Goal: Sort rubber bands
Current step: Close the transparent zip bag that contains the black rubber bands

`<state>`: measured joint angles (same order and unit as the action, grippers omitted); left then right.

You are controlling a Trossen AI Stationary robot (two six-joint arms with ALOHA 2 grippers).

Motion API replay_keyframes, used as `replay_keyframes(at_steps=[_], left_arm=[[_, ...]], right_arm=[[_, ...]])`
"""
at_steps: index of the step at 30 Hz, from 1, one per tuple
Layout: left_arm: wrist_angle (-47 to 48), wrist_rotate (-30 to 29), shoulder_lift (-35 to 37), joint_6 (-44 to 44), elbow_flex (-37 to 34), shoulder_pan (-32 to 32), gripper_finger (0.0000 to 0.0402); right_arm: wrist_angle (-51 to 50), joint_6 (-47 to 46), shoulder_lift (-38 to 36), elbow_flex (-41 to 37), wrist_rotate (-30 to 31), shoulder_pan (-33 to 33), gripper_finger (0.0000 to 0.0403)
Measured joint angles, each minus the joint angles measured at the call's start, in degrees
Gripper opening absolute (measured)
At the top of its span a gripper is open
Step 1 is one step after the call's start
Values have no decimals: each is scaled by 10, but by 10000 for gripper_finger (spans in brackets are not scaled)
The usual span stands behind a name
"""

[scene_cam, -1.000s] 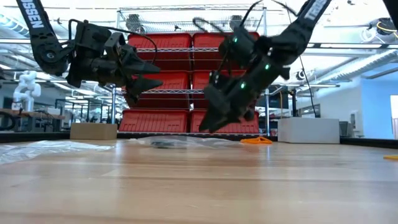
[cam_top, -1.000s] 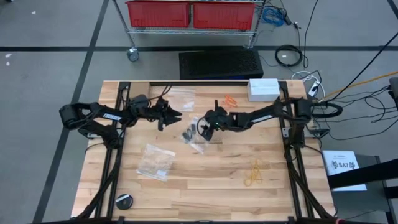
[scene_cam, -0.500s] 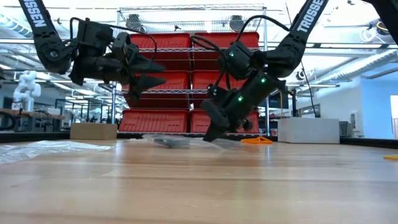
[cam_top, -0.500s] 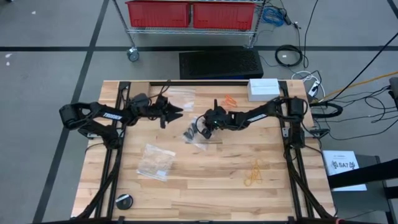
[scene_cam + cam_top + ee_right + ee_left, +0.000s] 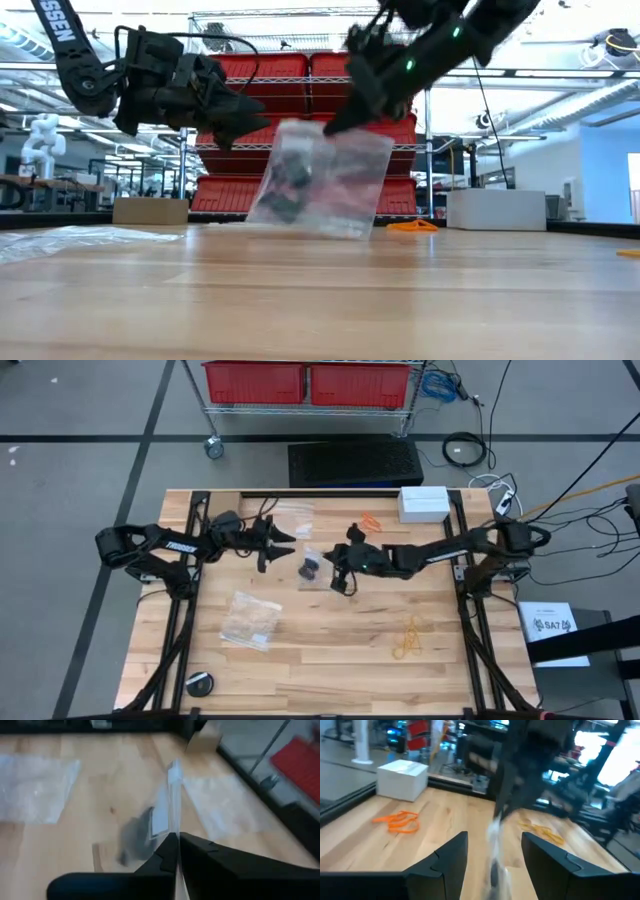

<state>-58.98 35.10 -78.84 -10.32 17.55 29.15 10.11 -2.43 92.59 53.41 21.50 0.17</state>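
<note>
Where the clear plastic bag [image 5: 318, 180] lay flat on the worktop [image 5: 330, 650] a second ago, it now hangs in the air — the right tool [image 5: 335, 122], wide apart a moment earlier, has clamped together on the bag's upper corner and lifted it off the wood. Black rubber bands [image 5: 290, 180] sit bunched inside the bag, toward its lower left as the low view has it. The left tool [image 5: 283, 542] has not shifted, its fingers apart, hovering just beside the raised bag (a hand-off or a two-handed opening looks likely, though nothing shows it yet). For the sorting, the lift suggests that the black group is being presented for bagging or emptying, while the other colours wait.

From above, those others are plain: orange rubber bands [image 5: 369, 521] near the white box [image 5: 424, 503] at the far edge, pale yellow-tan rubber bands [image 5: 407, 639] loose toward the near right, and a second clear bag [image 5: 251, 619] lying flat at the near left. The low view misses that layout but alone proves the bag is clear of the worktop. The right wrist view shows the bag edge-on, pinched between the closed fingers [image 5: 165, 857] — the grip itself. The left wrist view frames the bag, blurred, between its own spread fingers [image 5: 447, 857].
</note>
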Motion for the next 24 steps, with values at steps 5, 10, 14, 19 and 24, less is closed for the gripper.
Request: replay_keyframes(at_steps=[5,10,14,19,24], left_arm=[[0,6,0,2,1,-36,192],[0,-13,0,4,23,-61,192],[25,-17,0,5,47,-68,192],[107,-37,0,22,72,-68,189],[115,-53,0,40,77,-72,146]], right_arm=[[3,22,-29,0,22,23,1],[3,29,-29,0,23,26,1],[3,29,-29,0,23,26,0],[4,29,-29,0,22,27,0],[4,28,-29,0,22,33,0]])
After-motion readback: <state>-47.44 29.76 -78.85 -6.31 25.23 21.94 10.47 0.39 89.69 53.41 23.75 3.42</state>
